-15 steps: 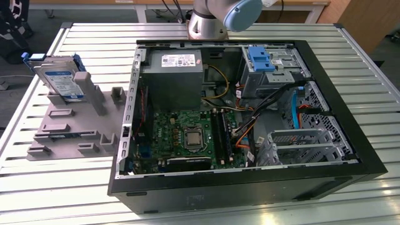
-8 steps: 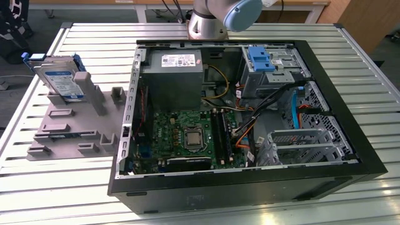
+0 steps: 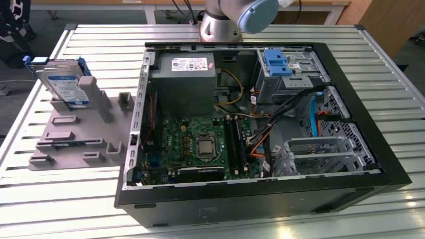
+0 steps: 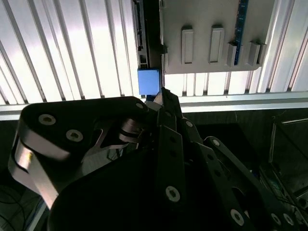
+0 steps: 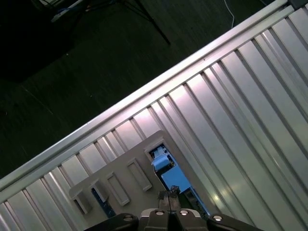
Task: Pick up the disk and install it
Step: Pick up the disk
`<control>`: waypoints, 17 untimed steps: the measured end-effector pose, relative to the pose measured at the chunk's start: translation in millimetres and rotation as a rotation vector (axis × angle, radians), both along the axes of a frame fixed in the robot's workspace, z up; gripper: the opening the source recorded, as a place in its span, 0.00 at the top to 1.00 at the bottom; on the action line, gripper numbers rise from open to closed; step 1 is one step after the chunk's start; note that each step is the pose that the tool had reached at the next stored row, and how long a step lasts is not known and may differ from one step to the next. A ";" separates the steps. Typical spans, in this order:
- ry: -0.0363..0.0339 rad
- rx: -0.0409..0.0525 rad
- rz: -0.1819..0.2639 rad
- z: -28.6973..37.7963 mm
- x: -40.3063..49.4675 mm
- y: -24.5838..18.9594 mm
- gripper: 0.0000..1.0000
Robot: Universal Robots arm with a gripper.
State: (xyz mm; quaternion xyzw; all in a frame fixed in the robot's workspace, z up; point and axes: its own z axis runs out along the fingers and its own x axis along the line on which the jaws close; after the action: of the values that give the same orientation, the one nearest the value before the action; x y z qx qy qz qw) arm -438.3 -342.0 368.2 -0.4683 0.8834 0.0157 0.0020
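One arm (image 3: 229, 17) served this rig, rising at twelve o'clock of the open computer case (image 3: 359, 164) in the exterior view, so no question of a nearer side arose. The disk (image 3: 63, 84) stood on edge in a grey slotted rack (image 3: 73, 134) on the slatted worktop (image 3: 391, 74), at about ten o'clock from the case's middle and well apart from it. It leaned a little, label face showing, and its long edge ran roughly from eleven o'clock to five o'clock in that view. In both wrist views the tool (image 5: 168, 195) hung above that rack with air between, its tip aimed at the blue-framed end of the disk (image 5: 173, 182), which lay just past the tip. The tool looked pressed together and pinched nothing, as far as I could judge. The relation that mattered, to my eye, was downward: the disk sat below the tool, untouched, thin edge up. The exterior view gave the disk's place against the case, with a blue latch bracket (image 3: 277, 62) at one o'clock and bare drive cages (image 3: 319, 154) at four o'clock. The wrist views gave the tool's line over the disk, and the second wrist view showed the blue end (image 4: 148, 81) just beyond the tip, beside the rack's wall.
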 end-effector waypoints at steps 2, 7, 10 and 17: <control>-0.0001 0.0000 0.019 -0.1 0.0 0.0 0.89; 0.0001 0.0000 0.110 -0.5 0.0 0.0 0.89; 0.0000 0.0000 0.164 -0.9 0.0 0.0 0.89; 0.0001 0.0000 0.245 -1.3 0.0 0.0 0.89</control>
State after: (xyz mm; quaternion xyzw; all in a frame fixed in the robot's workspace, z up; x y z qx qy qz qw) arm -438.3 -342.0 366.9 -0.5730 0.8194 0.0158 0.0000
